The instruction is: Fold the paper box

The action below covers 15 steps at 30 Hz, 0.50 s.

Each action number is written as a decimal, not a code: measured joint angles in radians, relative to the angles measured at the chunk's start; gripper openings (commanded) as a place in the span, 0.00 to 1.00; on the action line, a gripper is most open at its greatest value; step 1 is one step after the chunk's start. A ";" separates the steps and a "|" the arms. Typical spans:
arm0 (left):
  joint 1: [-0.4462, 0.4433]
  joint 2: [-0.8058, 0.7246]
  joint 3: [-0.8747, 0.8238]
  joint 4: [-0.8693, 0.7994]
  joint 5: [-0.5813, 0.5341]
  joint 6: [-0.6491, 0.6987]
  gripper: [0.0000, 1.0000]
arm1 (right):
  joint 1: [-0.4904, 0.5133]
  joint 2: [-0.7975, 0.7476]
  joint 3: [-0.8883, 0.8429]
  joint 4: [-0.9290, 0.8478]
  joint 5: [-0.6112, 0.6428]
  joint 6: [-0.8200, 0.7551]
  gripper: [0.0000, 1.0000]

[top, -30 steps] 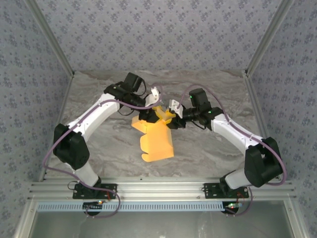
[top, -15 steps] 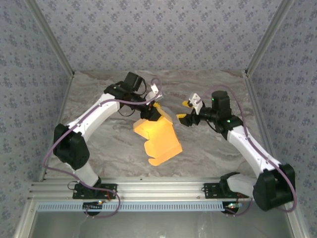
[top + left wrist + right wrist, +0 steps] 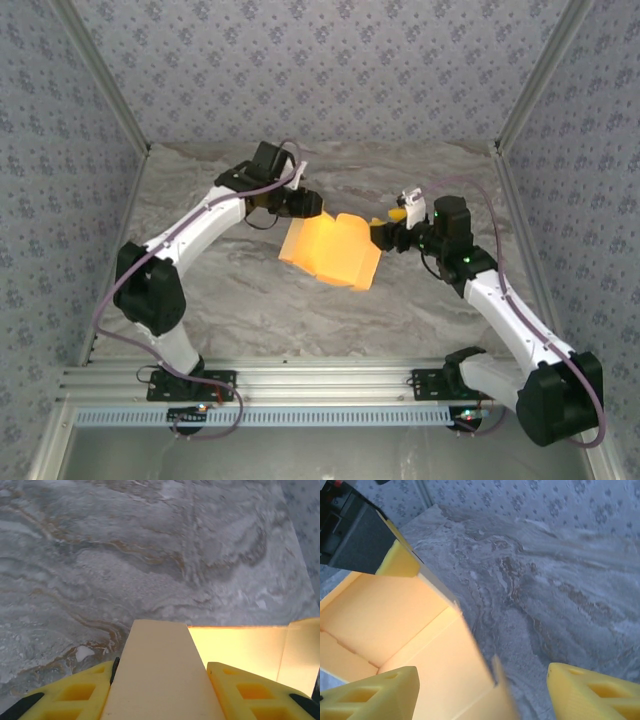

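While the left gripper (image 3: 307,207) pinches one smooth flap, the paper box (image 3: 332,250), thin creased yellow-orange card, veined grey table (image 3: 230,290) beneath, right gripper (image 3: 388,225) jaws spread wide.

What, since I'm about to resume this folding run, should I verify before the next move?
1. Hold: the left gripper clamps a flap of the paper box: ok.
2. The right gripper is open: ok.
3. A box edge lies between the right fingers, ready to be pinched: ok.
4. Box folded shut: not ok; its inside faces the right wrist camera.
5. Box lifted off the table: ok.
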 measured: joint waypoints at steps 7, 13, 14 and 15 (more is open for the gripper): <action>0.050 -0.005 -0.161 0.150 -0.063 -0.304 0.34 | 0.064 -0.082 -0.034 -0.031 0.076 0.187 0.69; 0.091 -0.005 -0.205 0.246 -0.091 -0.553 0.25 | 0.098 -0.114 -0.063 -0.085 0.173 0.517 0.64; 0.095 -0.005 -0.211 0.256 -0.094 -0.598 0.25 | 0.117 -0.114 -0.064 -0.094 0.195 0.553 0.63; 0.097 -0.005 -0.217 0.261 -0.095 -0.652 0.25 | 0.146 -0.114 -0.064 -0.099 0.217 0.590 0.62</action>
